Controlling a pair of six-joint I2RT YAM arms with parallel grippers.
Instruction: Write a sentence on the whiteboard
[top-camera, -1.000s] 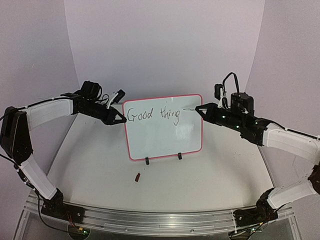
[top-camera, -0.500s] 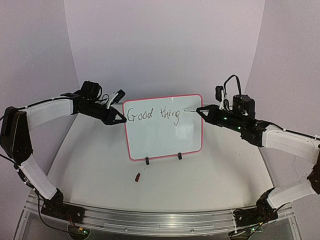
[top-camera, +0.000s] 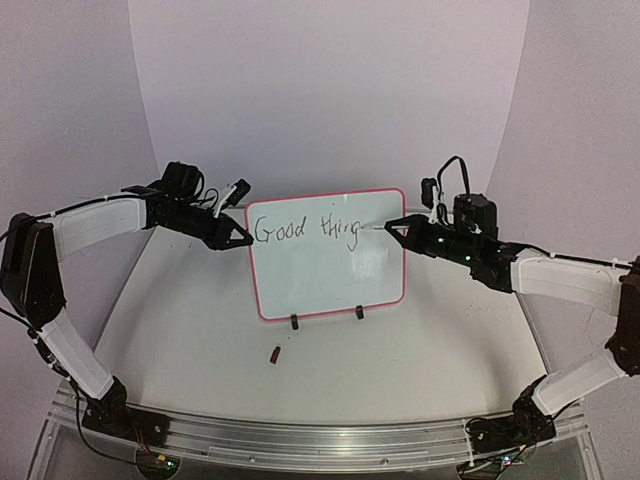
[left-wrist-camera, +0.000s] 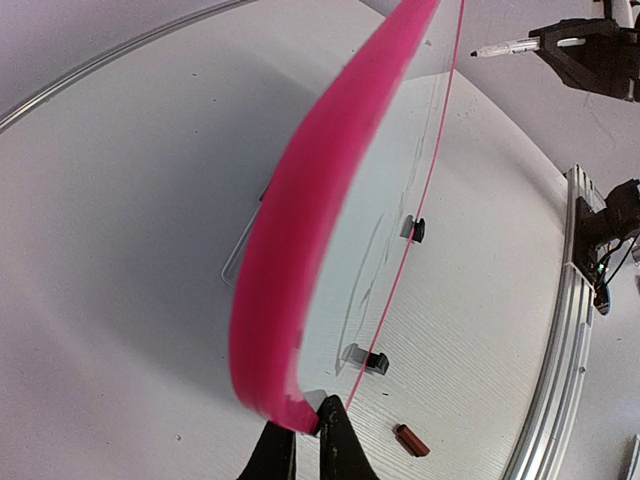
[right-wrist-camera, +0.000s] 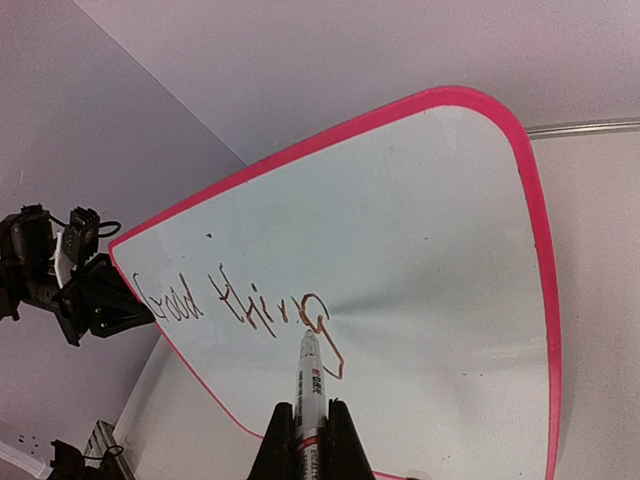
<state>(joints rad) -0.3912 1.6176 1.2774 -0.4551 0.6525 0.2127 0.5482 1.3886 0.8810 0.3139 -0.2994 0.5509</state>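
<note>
Right claw (right-wrist-camera: 303, 440) sits nearest in its own wrist view, both fingers clamped tight around the barrel of a marker (right-wrist-camera: 307, 385) that points up and away from the lens. The marker's tip is held just off the whiteboard (right-wrist-camera: 430, 260), close to the last letter. Beyond the tip runs the sentence (right-wrist-camera: 230, 305), a single line of dark handwriting that reads "Good thing" across the upper left part of the board. The rest of the white face below and to the right of it is bare.

From above, the metal rail (top-camera: 320, 440) with the two arm bases lies closest. Past it, on the pale surface (top-camera: 180, 330), a small reddish-brown piece (top-camera: 274, 353), possibly a cap though it is too small to tell, lies just in front of the board. Next come the two black clip feet (top-camera: 294, 322), which hold the pink-framed board upright and leaning slightly back, near the middle of the surface.

At the board's upper left edge, the left claw (left-wrist-camera: 305, 440) is closed, and in its wrist view it appears to pinch the pink frame between its fingertips. Farthest back, a plain pale backdrop (top-camera: 330, 90) curves around the scene.
</note>
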